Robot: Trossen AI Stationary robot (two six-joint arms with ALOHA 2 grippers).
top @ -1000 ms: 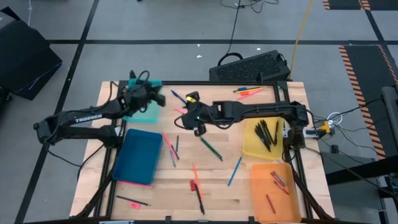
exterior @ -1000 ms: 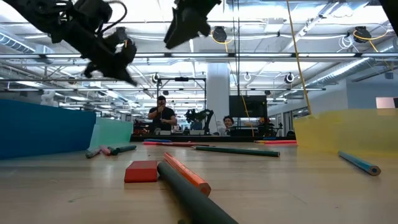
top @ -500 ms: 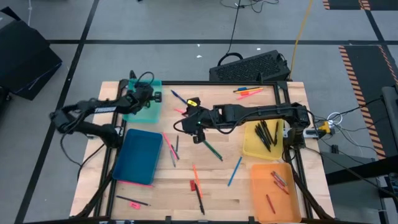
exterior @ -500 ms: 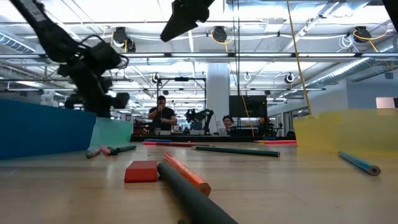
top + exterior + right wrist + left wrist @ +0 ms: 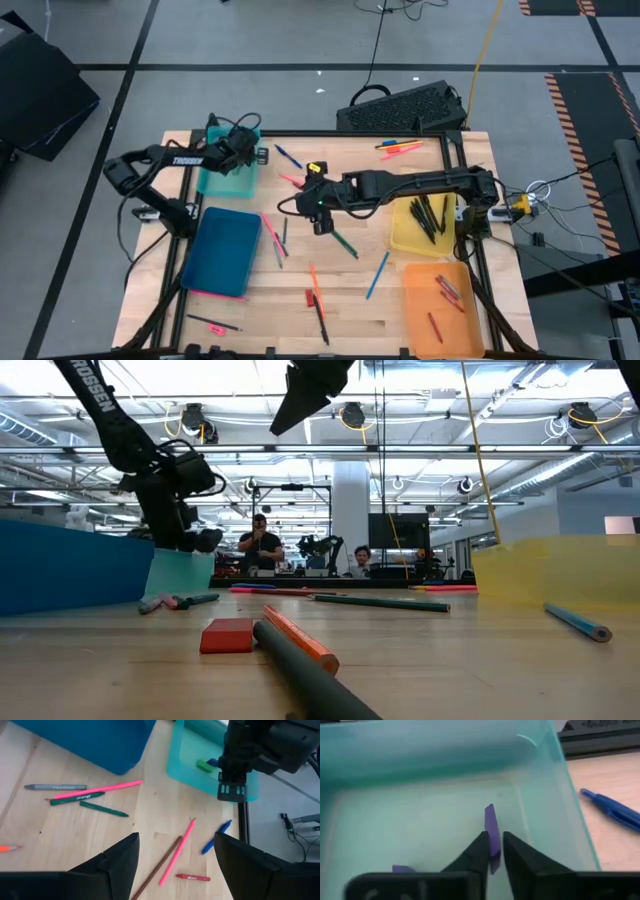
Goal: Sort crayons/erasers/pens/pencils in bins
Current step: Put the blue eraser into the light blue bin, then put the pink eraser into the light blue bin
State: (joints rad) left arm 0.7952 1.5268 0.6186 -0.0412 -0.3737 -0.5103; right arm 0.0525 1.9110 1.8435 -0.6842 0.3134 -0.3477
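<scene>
My left gripper (image 5: 243, 155) hangs over the teal bin (image 5: 225, 180) at the far left, shut on a small purple eraser (image 5: 490, 822). Another purple bit (image 5: 402, 868) and a green piece (image 5: 203, 766) lie in that bin. My right gripper (image 5: 318, 205) hovers open over the table's middle with nothing between its fingers. Below the teal bin lies the dark blue bin (image 5: 225, 250). The yellow bin (image 5: 400, 235) and the orange bin (image 5: 440, 330) stand at the right. Pencils, pens and crayons lie scattered on the wood between them. My left gripper pinches the purple eraser's near end (image 5: 493, 851) between its two fingertips. The fingers come from above, slanting down into the teal bin. The eraser sticks out past the fingertips, and its free end (image 5: 489, 812) points at the bin's floor; whether it touches the floor I cannot tell.
Black pens (image 5: 428, 215) fill the yellow bin and red crayons (image 5: 447, 290) lie in the orange one. A blue pen (image 5: 287, 156) lies beside the teal bin. A red eraser (image 5: 309, 297) rests near the front. People stand in the room beyond (image 5: 260, 545).
My left gripper has come down from high above the table to just over the teal bin, its arm folding back toward the left edge, and it has kept the eraser.
</scene>
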